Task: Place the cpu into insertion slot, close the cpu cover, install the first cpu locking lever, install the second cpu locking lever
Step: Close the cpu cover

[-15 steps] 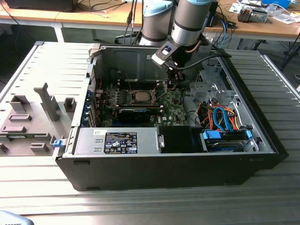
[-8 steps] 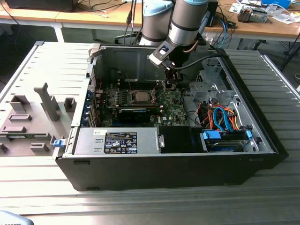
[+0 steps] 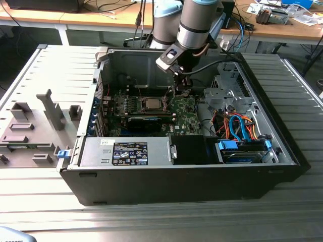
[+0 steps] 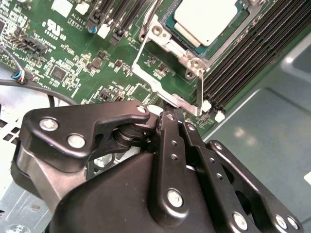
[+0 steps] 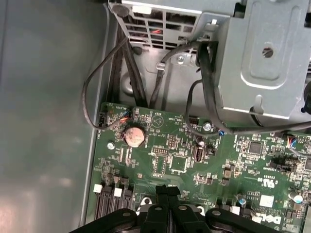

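- Nearest to the exterior camera, in front of the insertion slot (image 3: 138, 105), a silver power supply box (image 3: 126, 151) lay across the front of the open computer case (image 3: 282, 146).
- Between this box and the slot, a long black card (image 3: 144, 122) stood on the green board (image 3: 184, 118).
- The cpu (image 3: 151, 105) sat inside the slot. In the second wrist view its pale metal top (image 4: 206, 19) was uncovered, and the cpu cover (image 4: 171, 44) stood open at the slot's side toward the gripper.
- A thin wire lever (image 4: 181, 101) ran just beside the cover's edge. I could not tell if it was hooked.
- The gripper (image 3: 181, 92) hung over the board, near the slot on the exterior view's right.
- In the second wrist view the gripper tip (image 4: 164, 119) was very close to the free edge of the raised cover, but contact was not clear.
- In the first wrist view the fingers (image 5: 162, 206) were pressed together, and nothing was seen between them.
- Beyond the gripper, farther from the slot, a round coin battery (image 5: 134, 136) sat on the board, with black cables (image 5: 92, 97) behind it.
- Behind the case, wooden desks (image 3: 101, 17) stood well apart from the slot.
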You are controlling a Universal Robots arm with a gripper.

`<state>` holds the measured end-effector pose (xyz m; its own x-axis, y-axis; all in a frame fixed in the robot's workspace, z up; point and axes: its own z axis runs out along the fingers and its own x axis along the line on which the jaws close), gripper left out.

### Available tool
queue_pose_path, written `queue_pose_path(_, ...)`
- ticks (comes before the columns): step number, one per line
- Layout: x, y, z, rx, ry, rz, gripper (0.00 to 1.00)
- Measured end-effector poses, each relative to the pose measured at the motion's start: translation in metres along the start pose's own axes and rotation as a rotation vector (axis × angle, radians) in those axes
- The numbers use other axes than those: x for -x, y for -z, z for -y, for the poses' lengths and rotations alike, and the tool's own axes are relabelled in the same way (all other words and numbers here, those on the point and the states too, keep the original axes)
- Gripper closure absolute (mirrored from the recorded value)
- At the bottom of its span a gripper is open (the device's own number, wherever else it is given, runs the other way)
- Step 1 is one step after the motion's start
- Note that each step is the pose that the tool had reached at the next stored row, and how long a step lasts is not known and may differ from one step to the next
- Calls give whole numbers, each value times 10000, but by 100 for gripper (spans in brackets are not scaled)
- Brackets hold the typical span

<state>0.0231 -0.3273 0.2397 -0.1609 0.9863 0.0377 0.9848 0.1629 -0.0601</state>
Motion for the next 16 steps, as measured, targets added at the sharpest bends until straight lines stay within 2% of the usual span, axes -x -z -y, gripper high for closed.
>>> queue_pose_path(16,-37,-16,225,12,1,2,89)
